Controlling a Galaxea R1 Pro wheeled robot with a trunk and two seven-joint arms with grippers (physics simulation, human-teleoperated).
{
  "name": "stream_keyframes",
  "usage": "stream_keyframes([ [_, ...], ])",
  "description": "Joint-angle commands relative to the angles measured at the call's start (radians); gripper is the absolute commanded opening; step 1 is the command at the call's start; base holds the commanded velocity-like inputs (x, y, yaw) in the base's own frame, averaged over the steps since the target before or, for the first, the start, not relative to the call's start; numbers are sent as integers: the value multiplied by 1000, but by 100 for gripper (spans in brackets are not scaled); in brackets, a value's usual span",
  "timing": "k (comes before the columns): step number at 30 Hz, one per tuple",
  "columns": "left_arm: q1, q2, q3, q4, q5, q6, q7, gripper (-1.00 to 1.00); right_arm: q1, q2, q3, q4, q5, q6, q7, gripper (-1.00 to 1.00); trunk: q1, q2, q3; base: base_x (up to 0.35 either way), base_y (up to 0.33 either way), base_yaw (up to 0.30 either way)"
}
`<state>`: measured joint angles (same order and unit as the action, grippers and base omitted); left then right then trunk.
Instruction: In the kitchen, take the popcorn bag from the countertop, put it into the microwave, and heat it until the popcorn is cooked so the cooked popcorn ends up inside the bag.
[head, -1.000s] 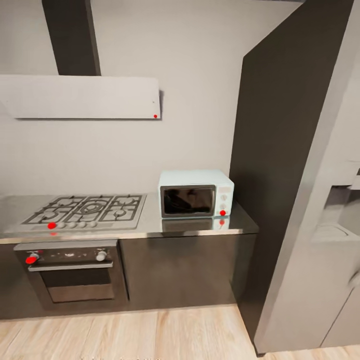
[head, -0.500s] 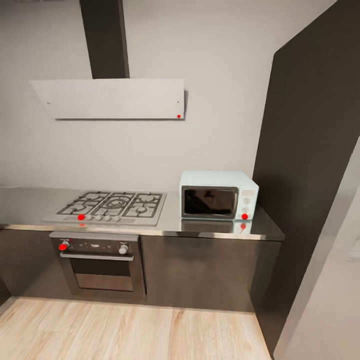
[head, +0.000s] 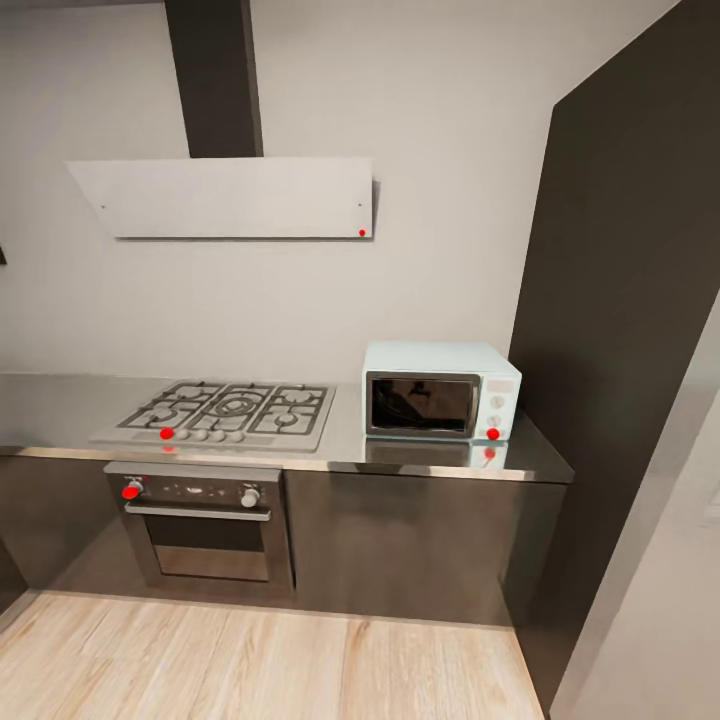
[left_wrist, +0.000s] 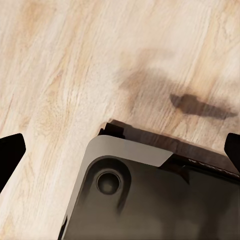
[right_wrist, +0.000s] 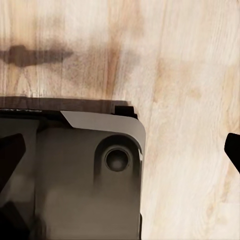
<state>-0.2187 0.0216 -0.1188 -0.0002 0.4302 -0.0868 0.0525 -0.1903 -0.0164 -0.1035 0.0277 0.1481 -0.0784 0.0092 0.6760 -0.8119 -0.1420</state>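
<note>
The microwave (head: 441, 389) is seen on the counter (head: 300, 455) at its far right end, just beside a tall dark panel (head: 620, 330), with its dark glass door shut and facing out into the room. Its long axis runs along the counter edge, and the knob panel is on the side nearest the dark panel; this placement is judged to leave the door reachable from the front. To its left a gas hob (head: 225, 411) is set into the counter, with a built-in oven (head: 205, 525) below and a white hood (head: 225, 197) above. The popcorn bag cannot be seen on the stretch of counter in the head view, so its place, heading and long axis cannot be told.

The left tool (left_wrist: 120, 150) and the right tool (right_wrist: 120, 145) are pointed down at the wooden floor (head: 260, 665), over corners of the robot's dark base (left_wrist: 160, 195). Each is spread wide, with dark fingertips at opposite picture edges, and nothing is held. This is judged a carrying posture for driving, with the bag yet to be found.
</note>
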Motion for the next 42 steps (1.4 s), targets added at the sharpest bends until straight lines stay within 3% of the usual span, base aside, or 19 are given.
stream_keyframes([
  [1,-1,0,-9,0,7,-2,3,100,-1,0,-9,3,10,-5,1,100,0,-1,-1,0,0,0],
  [15,-1,0,-7,0,7,4,2,100,-1,0,-8,4,10,-11,-1,100,0,-1,-1,0,0,-3],
  [27,-1,0,-7,0,8,4,3,100,-1,0,-8,4,8,-8,-1,100,0,-1,-1,0,0,-190],
  [42,-1,0,-8,-1,7,4,0,100,-1,2,-4,2,16,-9,1,100,0,-1,-1,0,0,-6],
])
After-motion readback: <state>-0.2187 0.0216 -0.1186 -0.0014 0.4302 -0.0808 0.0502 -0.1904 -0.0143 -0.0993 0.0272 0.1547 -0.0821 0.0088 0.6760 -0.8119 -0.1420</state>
